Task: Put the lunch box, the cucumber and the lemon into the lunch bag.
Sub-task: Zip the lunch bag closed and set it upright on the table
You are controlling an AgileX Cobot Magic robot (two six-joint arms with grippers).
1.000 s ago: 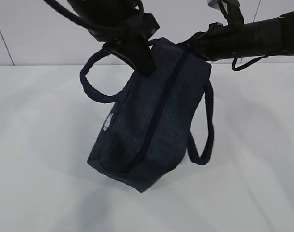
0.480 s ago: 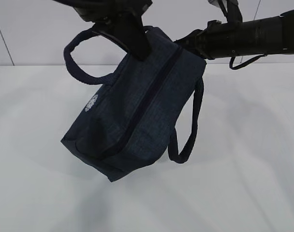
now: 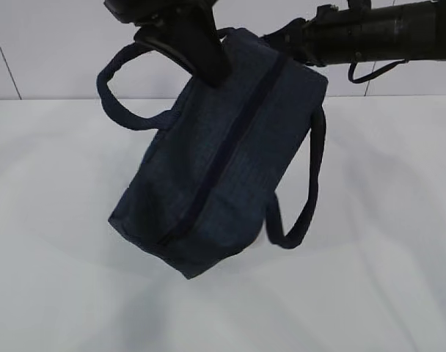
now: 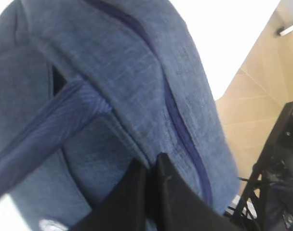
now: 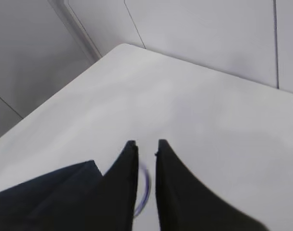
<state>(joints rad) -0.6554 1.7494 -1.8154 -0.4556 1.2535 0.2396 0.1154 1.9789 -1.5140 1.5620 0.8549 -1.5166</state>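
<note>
I've got the lunch bag [image 3: 223, 154] hanging in the air over the middle of the bench [image 3: 54, 279], tilted, zip line running down its top face and looking closed. Left gripper [image 4: 151, 166] is clamped on a pinch of the bag's fabric just beside the zipper [image 4: 180, 130]; left wrist view shows the jaws tight together with denim between them. Right gripper [image 5: 145, 147] stands narrowly parted; a thin ring [image 5: 144, 190] sits in the gap, can't tell if it's gripped or just loose there. Lunch box, cucumber and lemon aren't visible in any view, probably inside already, can't confirm.

My read: I'm lifting the bag. To set it down well I'd lower the bag base first onto mid-bench, keep the left pinch until the bottom rests flat, and clear the right jaws off the ring before pulling away so it doesn't tug the bag over.

Exterior view gives the whole bag, both loop handles [image 3: 128, 92] dangling, and that it's off the bench. Left wrist view alone shows the actual pinch. Right wrist view alone shows the jaw gap and the ring
</note>
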